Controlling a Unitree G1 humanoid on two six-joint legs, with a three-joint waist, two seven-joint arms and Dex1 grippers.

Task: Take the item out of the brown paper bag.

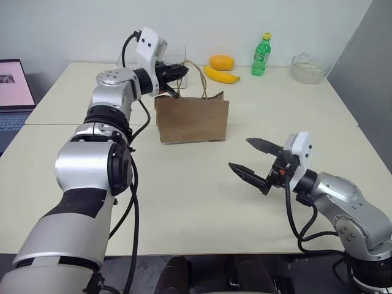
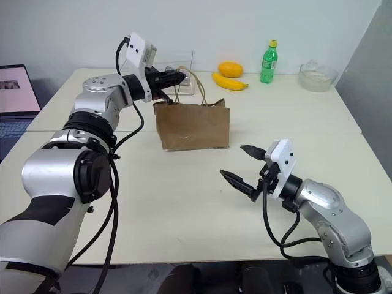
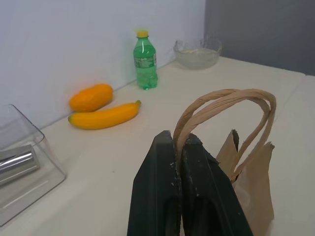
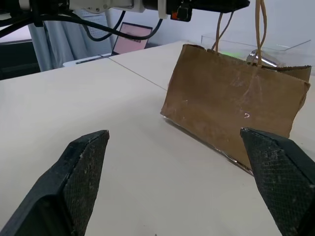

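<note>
The brown paper bag (image 1: 192,119) stands upright on the table, mid-left, its tan cord handles (image 3: 226,98) raised. My left gripper (image 1: 182,72) hovers level above the bag's left top edge and is shut on the handles, which run between its black fingers (image 3: 197,167). My right gripper (image 1: 240,153) hangs high over the table to the front right of the bag, open, with nothing between its fingers; the bag's face (image 4: 231,115) lies ahead of it. The item is hidden.
At the table's back stand a green soda bottle (image 1: 261,55), a banana (image 1: 222,75), an orange fruit (image 1: 222,62) and a glass bowl (image 1: 309,67). A clear plastic box (image 3: 19,167) sits behind the bag. A laptop (image 1: 12,92) is at far left.
</note>
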